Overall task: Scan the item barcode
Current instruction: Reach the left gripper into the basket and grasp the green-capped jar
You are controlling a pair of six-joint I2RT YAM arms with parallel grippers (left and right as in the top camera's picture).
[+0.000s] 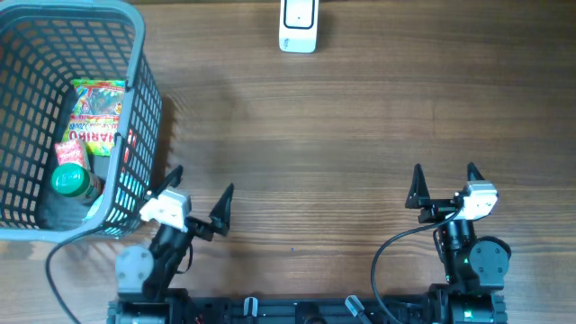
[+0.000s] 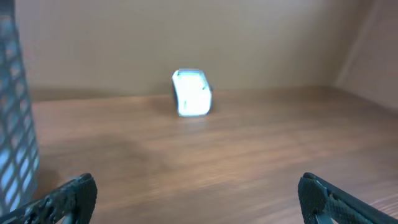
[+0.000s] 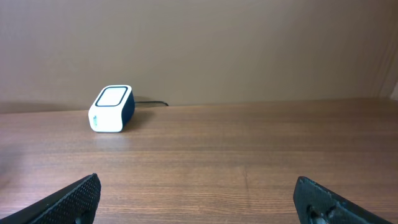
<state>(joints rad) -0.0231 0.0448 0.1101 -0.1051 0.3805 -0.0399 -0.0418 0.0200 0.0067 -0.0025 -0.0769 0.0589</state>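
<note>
A grey plastic lattice basket (image 1: pixel 144 99) sits on the brown wood-grain table (image 1: pixel 342 117) and holds everything that could be scanned. Inside it, a glossy, crinkled green-and-red sweet bag (image 1: pixel 97 115) lies flat on the basket floor. Nearer the basket's front wall are a small red packet (image 1: pixel 69 153) and a round green-capped bottle (image 1: pixel 70 180); which of these is meant for scanning cannot be told. No barcode shows from above, so whichever item is lifted will probably need turning before its label faces the reader. The white rounded box-shaped barcode scanner (image 1: pixel 298 25), with dark sides and a thin cable behind it, stands well apart from the basket, out past its open side at the far edge of the table. Its slanted window faces the arms, presumably so that an item can be held up in front of it. The left gripper (image 1: pixel 199 183) hovers just beside the basket's front corner with its black wedge-shaped fingers spread wide and nothing between them, a sensible spot for reaching over the rim. The right gripper (image 1: pixel 445 171) is well apart from the basket, beyond the left one, equally wide open and empty, pointing toward the far edge, right of the scanner
</note>
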